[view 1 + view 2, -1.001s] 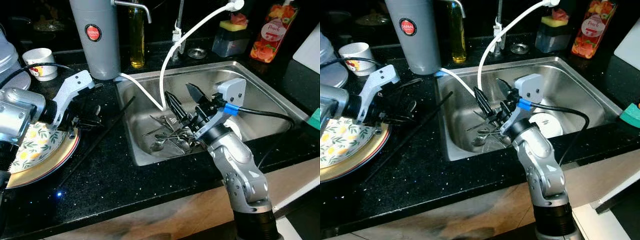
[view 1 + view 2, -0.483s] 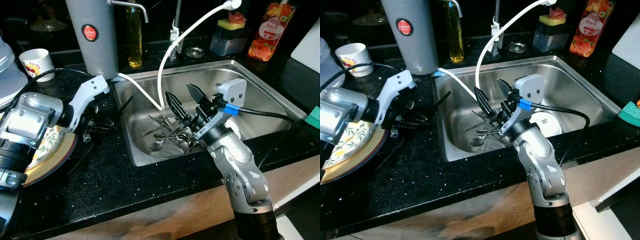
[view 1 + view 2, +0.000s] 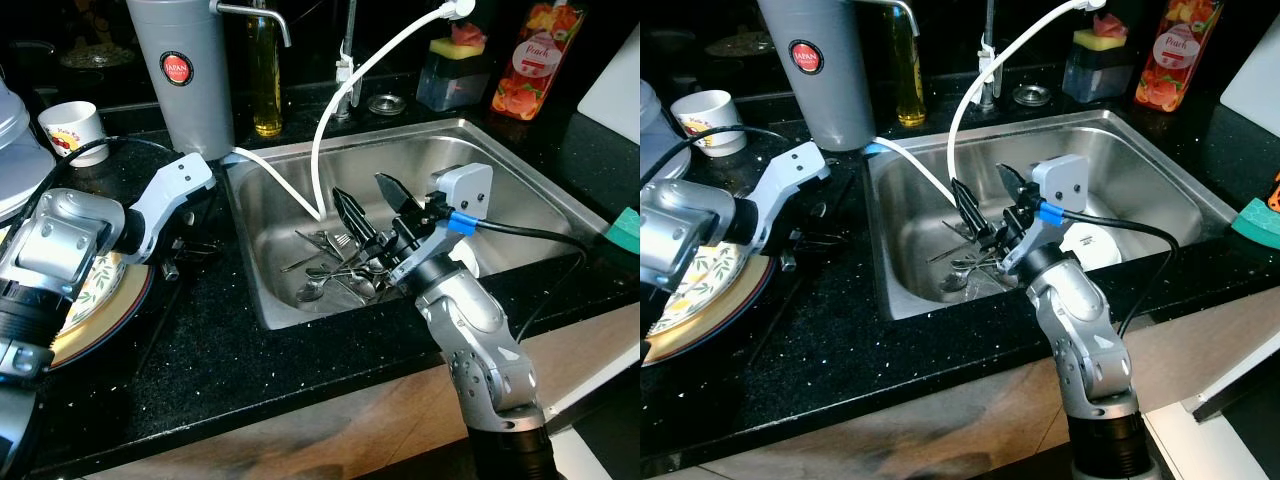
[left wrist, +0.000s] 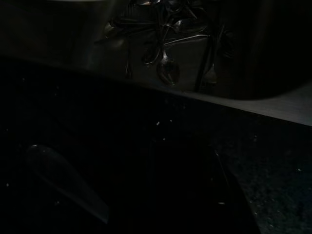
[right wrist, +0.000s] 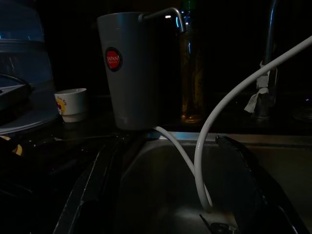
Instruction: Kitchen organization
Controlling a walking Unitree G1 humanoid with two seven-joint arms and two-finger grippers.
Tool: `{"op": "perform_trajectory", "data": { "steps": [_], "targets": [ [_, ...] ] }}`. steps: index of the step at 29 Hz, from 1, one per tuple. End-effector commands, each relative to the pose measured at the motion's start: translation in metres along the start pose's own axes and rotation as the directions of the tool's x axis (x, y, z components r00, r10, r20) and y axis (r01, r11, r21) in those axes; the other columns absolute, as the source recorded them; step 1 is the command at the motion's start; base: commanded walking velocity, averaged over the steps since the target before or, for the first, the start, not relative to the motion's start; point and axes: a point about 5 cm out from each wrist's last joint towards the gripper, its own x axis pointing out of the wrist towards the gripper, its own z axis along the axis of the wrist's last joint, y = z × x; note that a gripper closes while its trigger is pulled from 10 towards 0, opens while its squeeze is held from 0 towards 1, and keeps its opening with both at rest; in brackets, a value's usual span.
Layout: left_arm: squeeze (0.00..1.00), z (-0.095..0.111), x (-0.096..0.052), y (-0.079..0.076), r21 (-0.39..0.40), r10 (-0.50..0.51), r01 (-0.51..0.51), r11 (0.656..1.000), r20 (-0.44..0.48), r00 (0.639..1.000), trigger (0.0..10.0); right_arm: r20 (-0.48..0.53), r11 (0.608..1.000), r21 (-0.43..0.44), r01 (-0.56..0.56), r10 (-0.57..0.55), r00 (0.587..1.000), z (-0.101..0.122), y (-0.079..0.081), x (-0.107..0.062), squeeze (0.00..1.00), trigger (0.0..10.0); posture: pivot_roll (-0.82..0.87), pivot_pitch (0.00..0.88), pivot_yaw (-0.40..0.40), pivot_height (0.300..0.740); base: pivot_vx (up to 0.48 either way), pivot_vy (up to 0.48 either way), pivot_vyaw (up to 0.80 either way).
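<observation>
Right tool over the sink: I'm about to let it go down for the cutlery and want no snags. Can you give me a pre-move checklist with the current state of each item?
1. Right tool open: ok, its two black fingers stand spread apart.
2. Right tool empty: ok, nothing between the fingers.
3. Right tool above the cutlery pile in the sink: ok, it is held high over it.
4. White hose out of the way: not ok, it drops into the sink right beside the fingers.
5. Single piece easy to pick: cannot tell, the spoons and forks lie crossed over one another.
6. Left tool out of the way: ok, it is over the black counter, beside the floral plate.
</observation>
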Motion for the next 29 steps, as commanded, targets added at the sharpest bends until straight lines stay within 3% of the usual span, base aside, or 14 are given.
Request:
{"op": "perform_trajectory", "data": {
  "steps": [1, 2, 3, 8, 11, 16, 17, 18, 19, 22, 24, 25, 29],
  "targets": [
    [0.00, -0.026, 0.005, -0.007, -0.092, -0.058, 0.049, 0.995, -0.092, 0.994, 7.0, -0.007, 1.000, 0.003, -0.004, 0.004, 1.000, -0.001, 0.002, -0.001, 0.00, 10.0, 0.12, 0.068, 0.050, 0.740, 0.000, 0.000, 0.00],
    [0.00, -0.027, 0.006, -0.010, -0.122, -0.077, 0.066, 0.990, -0.085, 0.993, 4.9, -0.008, 1.000, 0.004, -0.003, 0.003, 1.000, -0.001, 0.002, -0.001, 0.00, 10.0, 0.12, 0.068, 0.050, 0.740, 0.000, 0.000, 0.00],
    [0.00, -0.027, 0.007, -0.011, -0.141, -0.079, 0.068, 0.988, -0.074, 0.994, 0.0, -0.007, 1.000, 0.004, -0.003, 0.003, 1.000, -0.001, 0.002, -0.001, 0.00, 10.0, 0.12, 0.068, 0.046, 0.740, 0.000, 0.000, 0.00],
    [0.00, -0.021, 0.014, -0.012, -0.172, -0.055, 0.050, 0.984, -0.024, 0.998, 0.0, -0.005, 1.000, 0.007, -0.008, 0.008, 1.000, 0.000, 0.003, 0.001, 0.00, 10.0, 0.12, 0.068, 0.043, 0.740, 0.000, 0.000, 0.00],
    [0.00, -0.009, 0.013, -0.011, -0.188, -0.043, 0.052, 0.981, 0.052, 0.998, 0.0, -0.004, 1.000, 0.005, -0.008, 0.009, 1.000, 0.000, 0.002, 0.001, 0.00, 10.0, 0.12, 0.066, 0.041, 0.740, 0.000, 0.000, 0.00],
    [0.00, 0.015, -0.005, 0.005, -0.154, 0.043, -0.024, 0.988, 0.119, 0.992, 0.0, -0.004, 1.000, 0.004, -0.007, 0.007, 1.000, 0.001, 0.002, 0.001, 0.00, 10.0, 0.12, 0.065, 0.039, 0.740, 0.000, 0.000, 0.00],
    [0.00, 0.017, -0.009, 0.009, -0.130, 0.079, -0.065, 0.989, 0.110, 0.991, 1.6, -0.003, 1.000, 0.004, -0.007, 0.007, 1.000, 0.001, 0.002, 0.001, 0.00, 10.0, 0.12, 0.065, 0.039, 0.740, 0.000, 0.000, 0.00],
    [0.00, 0.018, -0.013, 0.015, -0.098, 0.130, -0.120, 0.988, 0.095, 0.987, 10.0, -0.003, 1.000, 0.004, -0.007, 0.007, 1.000, 0.001, 0.002, 0.001, 0.00, 10.0, 0.13, 0.065, 0.041, 0.740, 0.000, 0.000, 0.00],
    [0.00, 0.018, -0.013, 0.015, -0.098, 0.130, -0.120, 0.988, 0.095, 0.987, 10.0, -0.003, 1.000, 0.004, -0.007, 0.007, 1.000, 0.001, 0.002, 0.001, 0.00, 10.0, 0.13, 0.065, 0.041, 0.740, 0.000, 0.000, 0.00],
    [0.00, 0.016, -0.022, 0.029, -0.059, 0.253, -0.250, 0.967, 0.067, 0.965, 10.0, -0.003, 1.000, 0.006, -0.005, 0.005, 1.000, 0.000, 0.002, 0.001, 0.00, 10.0, 0.13, 0.065, 0.041, 0.740, 0.000, 0.000, 0.00],
    [0.00, 0.015, -0.023, 0.030, -0.063, 0.266, -0.262, 0.963, 0.064, 0.962, 10.0, -0.003, 1.000, 0.007, -0.004, 0.005, 1.000, 0.000, 0.002, 0.001, 0.00, 10.0, 0.13, 0.065, 0.041, 0.740, 0.000, 0.000, 0.00],
    [1.00, 0.014, -0.024, 0.030, -0.071, 0.262, -0.257, 0.964, 0.060, 0.963, 10.0, -0.003, 1.000, 0.008, -0.005, 0.005, 1.000, 0.000, 0.002, 0.001, 0.00, 10.0, 0.13, 0.065, 0.041, 0.740, 0.000, 0.000, 0.00],
    [1.00, 0.007, -0.022, 0.025, -0.106, 0.239, -0.234, 0.966, 0.035, 0.970, 10.0, -0.002, 1.000, 0.011, -0.007, 0.007, 1.000, -0.001, 0.003, 0.001, 0.00, 10.0, 0.13, 0.065, 0.041, 0.740, 0.000, 0.000, 0.00]
  ]
}}
